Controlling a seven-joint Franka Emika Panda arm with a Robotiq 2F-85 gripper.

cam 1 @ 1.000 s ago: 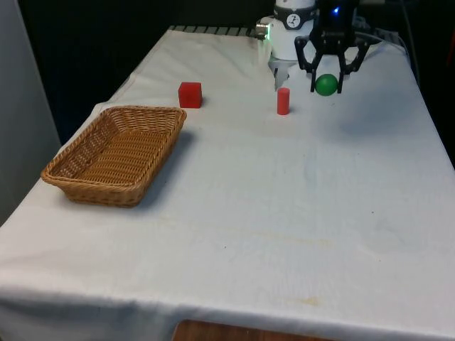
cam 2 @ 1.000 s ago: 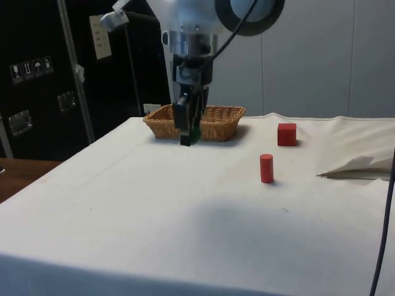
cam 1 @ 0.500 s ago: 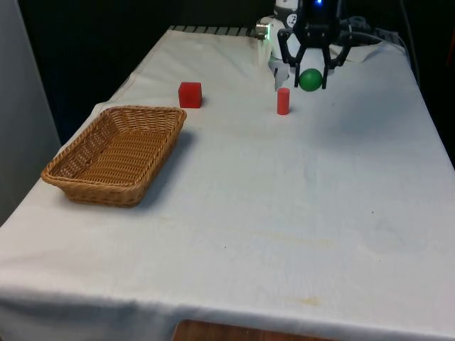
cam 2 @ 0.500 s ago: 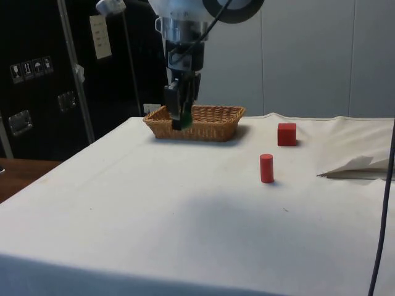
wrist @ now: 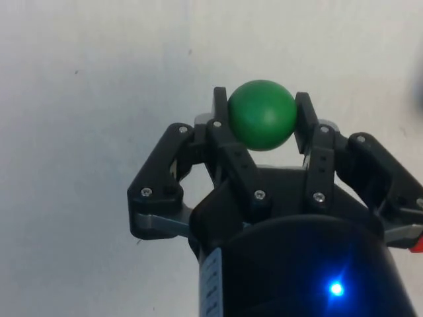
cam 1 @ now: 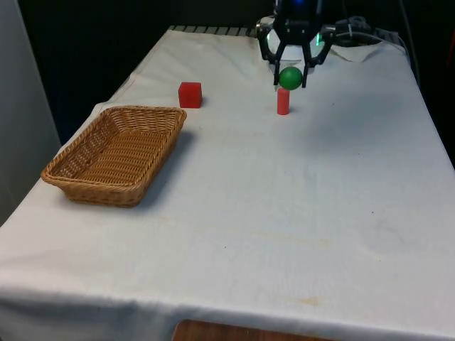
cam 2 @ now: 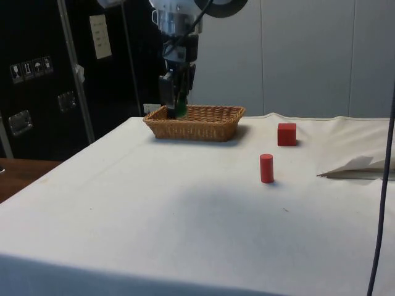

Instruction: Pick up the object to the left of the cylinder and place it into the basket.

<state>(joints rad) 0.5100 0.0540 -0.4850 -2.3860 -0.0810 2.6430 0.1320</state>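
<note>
A black two-finger gripper (cam 1: 290, 78) hangs in the air above the middle of the white-clothed worktop (cam 1: 298, 199), its fingers (wrist: 305, 122) closed on a smooth green ball (cam 1: 289, 77) that sits clamped between the two pads in the wrist view. In the front view the ball appears directly over the small upright red cylinder (cam 1: 283, 101), overlapping its top, though whether it is truly above the cylinder or behind it cannot be told from that angle. The side view places the gripper (cam 2: 177, 106) in line with the near rim of the woven wicker basket (cam 2: 195, 122), with only a sliver of green visible between the dark fingers. The basket (cam 1: 114, 153) lies at the front view's left, and a red cube (cam 1: 190, 94) rests on the cloth beyond it, well apart from the cylinder. The arm's upper part is cut off at the picture's edge in both fixed views.
</note>
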